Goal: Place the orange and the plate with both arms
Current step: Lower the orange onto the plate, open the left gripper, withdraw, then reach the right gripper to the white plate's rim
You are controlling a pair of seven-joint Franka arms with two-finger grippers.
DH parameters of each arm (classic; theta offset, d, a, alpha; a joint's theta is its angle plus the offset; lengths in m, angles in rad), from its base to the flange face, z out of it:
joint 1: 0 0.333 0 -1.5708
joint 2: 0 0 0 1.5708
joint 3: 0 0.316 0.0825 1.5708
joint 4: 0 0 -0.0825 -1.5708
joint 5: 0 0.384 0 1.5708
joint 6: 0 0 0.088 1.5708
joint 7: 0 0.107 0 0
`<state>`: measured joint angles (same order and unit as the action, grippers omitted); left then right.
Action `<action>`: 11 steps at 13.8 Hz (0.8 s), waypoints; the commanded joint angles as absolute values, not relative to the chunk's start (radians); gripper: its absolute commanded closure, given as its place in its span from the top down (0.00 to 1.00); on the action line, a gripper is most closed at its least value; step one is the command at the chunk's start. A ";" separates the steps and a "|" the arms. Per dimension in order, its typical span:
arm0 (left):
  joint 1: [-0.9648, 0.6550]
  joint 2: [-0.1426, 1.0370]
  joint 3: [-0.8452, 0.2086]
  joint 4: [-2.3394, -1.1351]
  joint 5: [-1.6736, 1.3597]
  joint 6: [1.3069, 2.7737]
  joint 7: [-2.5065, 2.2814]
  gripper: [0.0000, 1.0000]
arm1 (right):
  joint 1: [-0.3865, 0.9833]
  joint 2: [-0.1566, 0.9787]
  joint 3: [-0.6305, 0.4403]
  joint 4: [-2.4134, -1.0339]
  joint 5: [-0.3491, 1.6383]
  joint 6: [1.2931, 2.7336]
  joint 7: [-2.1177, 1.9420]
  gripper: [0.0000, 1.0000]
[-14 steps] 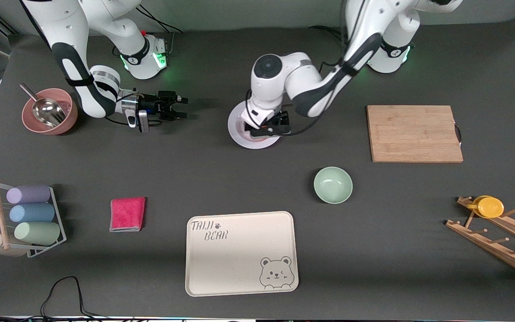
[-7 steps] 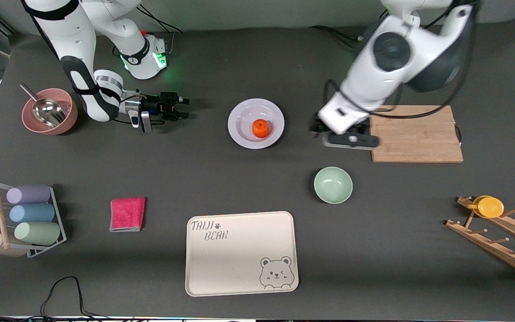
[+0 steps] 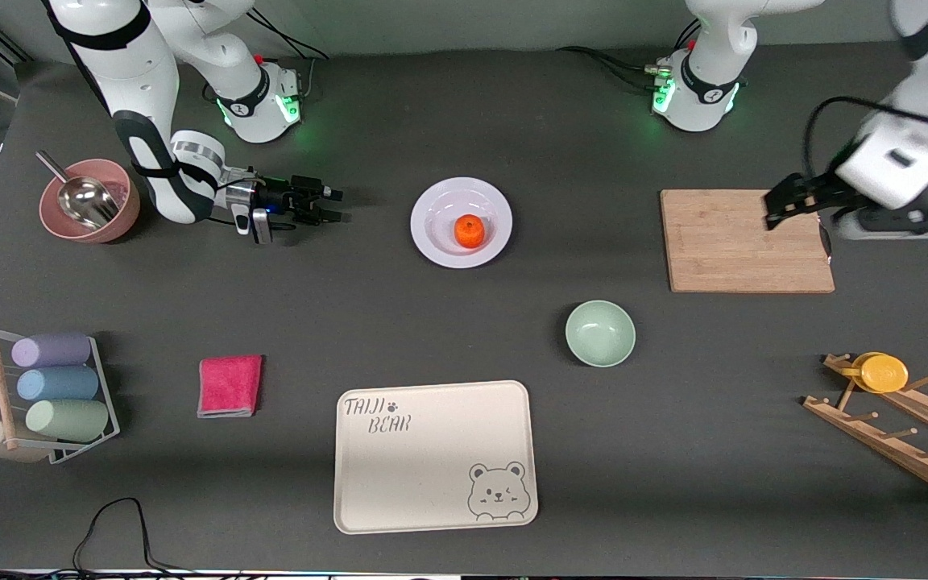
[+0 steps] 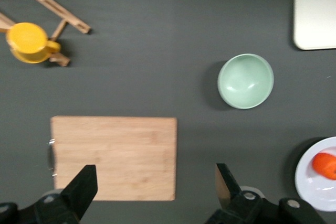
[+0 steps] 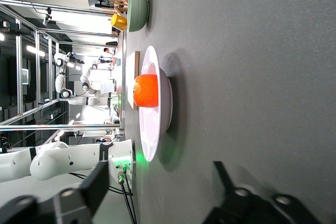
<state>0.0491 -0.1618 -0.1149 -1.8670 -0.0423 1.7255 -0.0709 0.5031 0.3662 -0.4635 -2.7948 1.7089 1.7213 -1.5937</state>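
Note:
The orange lies in the pale plate at mid-table, farther from the front camera than the green bowl. Nothing holds either one. My right gripper hovers low beside the plate, toward the right arm's end, fingers apart and pointing at it. Its wrist view shows the orange in the plate ahead of the open right gripper. My left gripper is up over the cutting board's outer end, wide open and empty. The left wrist view shows the left gripper, plate and orange.
A wooden cutting board lies toward the left arm's end. A green bowl and a cream bear tray sit nearer the camera. A pink cloth, a pink bowl with a scoop, a cup rack and a wooden peg rack with a yellow cup line the table's ends.
The left arm rose off the plate, leaving the orange in it, and swung away over the cutting board. The right gripper edged toward the plate, its fingers slightly closer together.

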 commanded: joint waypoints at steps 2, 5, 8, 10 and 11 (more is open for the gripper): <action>0.038 -0.175 -0.091 -1.809 0.066 1.645 0.056 1.00 | 0.508 0.376 -0.445 -2.801 1.743 1.704 -1.623 0.57; 0.041 -0.124 -0.063 -1.735 0.054 1.569 0.067 1.00 | 0.508 0.383 -0.437 -2.795 1.752 1.704 -1.623 0.44; 0.041 -0.123 -0.061 -1.733 0.054 1.565 0.067 1.00 | 0.508 0.396 -0.379 -2.792 1.817 1.706 -1.624 0.38; 0.043 -0.124 -0.060 -1.735 0.057 1.557 0.071 1.00 | 0.509 0.400 -0.292 -2.781 1.928 1.715 -1.629 0.36; 0.043 -0.124 -0.060 -1.735 0.057 1.557 0.071 1.00 | 0.509 0.406 -0.257 -2.774 1.965 1.721 -1.631 0.37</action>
<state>0.0492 -0.1352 -0.0660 -1.7689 0.0403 1.5893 0.0524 0.5043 0.3872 -0.3148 -2.7789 1.8849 1.7209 -1.5945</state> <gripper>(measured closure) 0.000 0.634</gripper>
